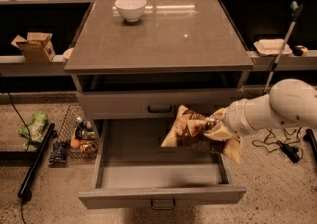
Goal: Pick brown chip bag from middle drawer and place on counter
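The brown chip bag (190, 128) held over the open middle drawer (158, 196)

A white bowl (130, 8) sits left of centre near the back of the counter (163, 39). Below, the drawer's tray stands pulled out toward the near side. The bag hangs tilted over its right half, its right part clamped in the gripper (218, 130), whose white arm (277, 109) reaches in from the right.

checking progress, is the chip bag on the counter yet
No, the gripper holds the brown chip bag over the open middle drawer; the counter bears a white bowl.
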